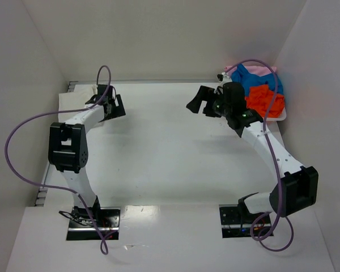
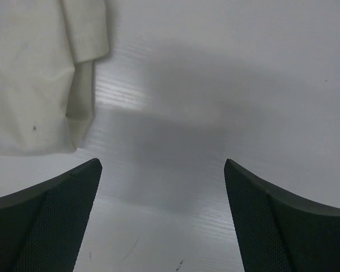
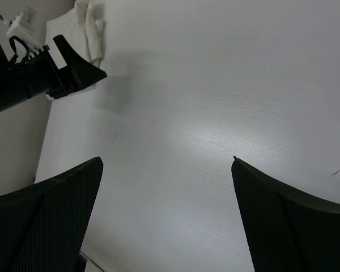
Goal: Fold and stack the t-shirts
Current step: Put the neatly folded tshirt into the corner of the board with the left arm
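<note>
Overhead, a white desk (image 1: pixel 170 153). The off-white t-shirt (image 1: pixel 78 97) lies at ten o'clock, just beside the left gripper (image 1: pixel 110 106), whose jaws are spread wide with nothing between them. At two o'clock the blue t-shirt (image 1: pixel 251 80), orange-red t-shirt (image 1: pixel 266 101) and pale pink t-shirt (image 1: pixel 262 69) are heaped together (in a shallow white tray (image 1: pixel 276 119)). Nearby, the right gripper (image 1: pixel 203 105) is also wide apart and empty.

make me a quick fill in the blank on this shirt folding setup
1. The off-white t-shirt lies at the far ____ corner of the table.
2. The left gripper and right gripper both stand ____, holding nothing.
3. The tray with the blue t-shirt and orange-red t-shirt sits far ____.
Missing: left; open; right.
</note>
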Robot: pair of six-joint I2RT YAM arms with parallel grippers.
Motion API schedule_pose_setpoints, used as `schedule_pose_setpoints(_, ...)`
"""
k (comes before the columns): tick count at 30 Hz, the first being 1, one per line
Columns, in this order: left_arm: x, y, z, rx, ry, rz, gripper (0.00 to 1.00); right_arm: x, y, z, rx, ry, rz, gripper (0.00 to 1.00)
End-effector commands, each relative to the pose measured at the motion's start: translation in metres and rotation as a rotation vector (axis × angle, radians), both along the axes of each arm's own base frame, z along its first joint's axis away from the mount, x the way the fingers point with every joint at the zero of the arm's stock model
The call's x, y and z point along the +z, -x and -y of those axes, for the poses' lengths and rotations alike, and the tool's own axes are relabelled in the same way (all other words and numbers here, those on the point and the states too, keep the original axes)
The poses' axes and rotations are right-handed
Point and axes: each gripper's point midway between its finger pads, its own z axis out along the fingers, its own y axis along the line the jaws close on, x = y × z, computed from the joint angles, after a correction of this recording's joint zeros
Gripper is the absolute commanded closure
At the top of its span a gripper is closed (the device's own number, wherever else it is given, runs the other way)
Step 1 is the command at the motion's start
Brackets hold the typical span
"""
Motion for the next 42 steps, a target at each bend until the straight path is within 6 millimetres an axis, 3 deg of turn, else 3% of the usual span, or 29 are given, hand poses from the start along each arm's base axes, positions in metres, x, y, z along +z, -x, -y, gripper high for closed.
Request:
schedule_pose_setpoints(1,0.008,0.002,-0.001,0.072,0.032,0.041,0.05,0.007,0.005,0.008,-0.034,-0.006,0.021,0.00)
schedule_pose_setpoints(3,0.015,0.007,-0.006,0.098,0.048,0.063,0.06,0.004,0.005,0.008,-0.038,-0.013,0.015,0.00)
schedule_pose_setpoints(5,0.009,0.024,-0.026,0.204,0.063,0.054,0.09,0.000,0.005,0.008,-0.038,-0.012,0.011,0.00)
schedule_pose_setpoints(6,0.025,0.026,-0.035,0.253,0.064,0.115,0.09,0.002,0.004,0.007,-0.042,-0.023,0.014,0.00)
schedule_pose_setpoints(11,0.015,0.059,-0.081,0.484,0.166,0.176,0.11,-0.008,0.004,0.006,-0.034,-0.022,0.002,0.00)
schedule_pose_setpoints(17,-0.004,0.046,-0.096,0.515,0.224,0.141,0.08,-0.012,0.002,0.005,-0.030,-0.012,-0.003,0.00)
schedule_pose_setpoints(21,-0.028,0.041,-0.113,0.555,0.292,0.120,0.08,-0.012,0.004,0.006,-0.030,-0.012,-0.003,0.00)
schedule_pose_setpoints(25,-0.031,0.040,-0.150,0.643,0.406,0.175,0.08,-0.013,0.008,0.006,-0.022,-0.016,-0.004,0.00)
schedule_pose_setpoints(27,-0.031,0.039,-0.158,0.654,0.430,0.194,0.09,-0.017,0.009,0.006,-0.026,-0.019,-0.018,0.00)
schedule_pose_setpoints(32,-0.030,0.033,-0.167,0.663,0.449,0.216,0.09,-0.017,0.009,0.005,-0.029,-0.026,-0.023,0.00)
schedule_pose_setpoints(38,-0.031,0.032,-0.139,0.557,0.569,0.224,0.12,-0.024,0.007,0.004,-0.034,-0.027,-0.045,0.00)
schedule_pose_setpoints(42,-0.011,0.041,-0.120,0.443,0.595,0.239,0.12,-0.028,0.007,0.002,-0.029,-0.034,-0.061,0.00)
